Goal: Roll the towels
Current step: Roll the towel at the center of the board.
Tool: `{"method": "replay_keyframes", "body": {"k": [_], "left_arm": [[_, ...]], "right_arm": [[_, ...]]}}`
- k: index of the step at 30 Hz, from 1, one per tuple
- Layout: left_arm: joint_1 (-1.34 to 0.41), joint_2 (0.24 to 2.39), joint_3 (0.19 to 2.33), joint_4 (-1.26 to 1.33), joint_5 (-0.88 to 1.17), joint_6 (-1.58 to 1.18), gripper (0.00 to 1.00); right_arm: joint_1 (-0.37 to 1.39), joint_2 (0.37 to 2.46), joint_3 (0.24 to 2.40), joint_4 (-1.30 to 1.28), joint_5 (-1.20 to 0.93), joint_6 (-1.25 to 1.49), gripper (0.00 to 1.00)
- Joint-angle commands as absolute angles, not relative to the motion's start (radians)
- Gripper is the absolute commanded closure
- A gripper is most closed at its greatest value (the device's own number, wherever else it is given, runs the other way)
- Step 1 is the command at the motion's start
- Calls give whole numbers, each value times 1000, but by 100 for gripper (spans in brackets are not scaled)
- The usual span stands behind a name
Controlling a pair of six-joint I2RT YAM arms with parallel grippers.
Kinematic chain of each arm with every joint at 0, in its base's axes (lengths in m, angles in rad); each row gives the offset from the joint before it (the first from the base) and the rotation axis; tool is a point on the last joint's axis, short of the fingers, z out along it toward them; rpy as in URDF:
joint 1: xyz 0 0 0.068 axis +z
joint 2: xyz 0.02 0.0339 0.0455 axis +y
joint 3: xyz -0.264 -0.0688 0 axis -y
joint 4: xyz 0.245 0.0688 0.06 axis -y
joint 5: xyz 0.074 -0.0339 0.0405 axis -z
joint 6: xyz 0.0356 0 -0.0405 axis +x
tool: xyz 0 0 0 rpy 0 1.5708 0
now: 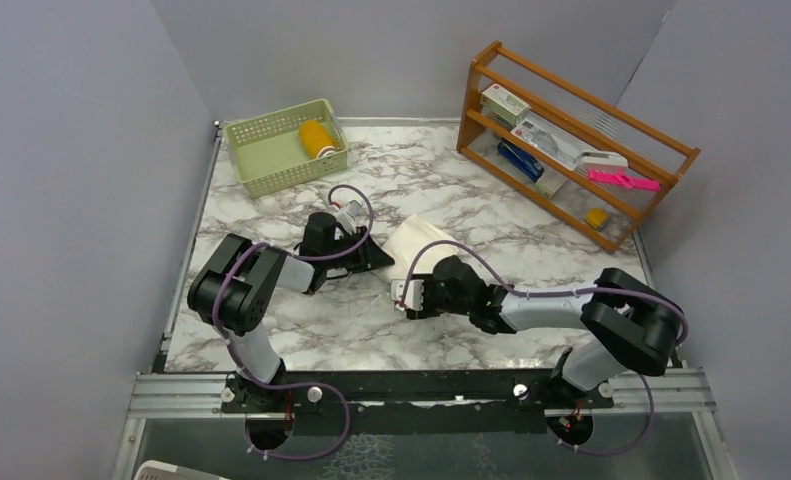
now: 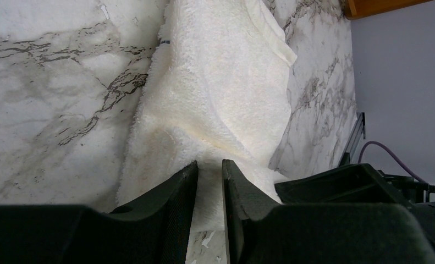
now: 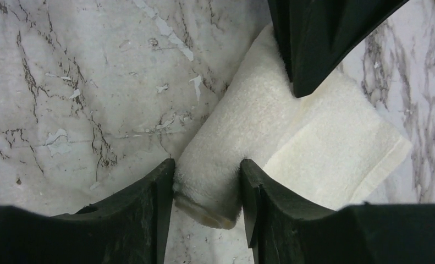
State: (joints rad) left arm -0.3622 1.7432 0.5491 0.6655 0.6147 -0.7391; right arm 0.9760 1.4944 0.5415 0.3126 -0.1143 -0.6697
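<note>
Half rolled, the white towel (image 1: 416, 238) sits pinched in our left end effector (image 2: 209, 166); our right end effector (image 3: 208, 168) straddles its roll, grip unclear. Next we roll onward.

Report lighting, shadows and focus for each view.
Top external: even soft light, sharp, only faint shadows on the marble table. Left wrist: cream towel sharp, left gripper's fingers dark with little detail. Right wrist: right gripper's fingers near-black, no glare off the marble.
</note>
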Motion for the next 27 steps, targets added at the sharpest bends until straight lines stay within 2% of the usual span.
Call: {"method": "replay_keyframes", "body": {"k": [1, 4, 9, 12, 16, 23, 27], "left_arm": [[-362, 1812, 521, 449, 510, -657, 71], [-362, 1798, 529, 436, 500, -663, 71], [-352, 1710, 574, 365, 496, -678, 71], [-324, 1585, 631, 249, 481, -680, 59], [-274, 1431, 742, 89, 451, -649, 52], [-236, 1352, 799, -28, 510, -622, 50], [-236, 1326, 729, 19, 544, -644, 50]], "right_arm": [[982, 1552, 584, 259, -124, -655, 61], [984, 1565, 609, 229, -88, -596, 76], [982, 1529, 625, 217, -53, -446, 88], [976, 1509, 664, 167, -89, -336, 91], [954, 1462, 658, 203, -179, -129, 99], [876, 1364, 421, 617, -166, 267, 99], [798, 1352, 335, 700, -134, 512, 99]]}}
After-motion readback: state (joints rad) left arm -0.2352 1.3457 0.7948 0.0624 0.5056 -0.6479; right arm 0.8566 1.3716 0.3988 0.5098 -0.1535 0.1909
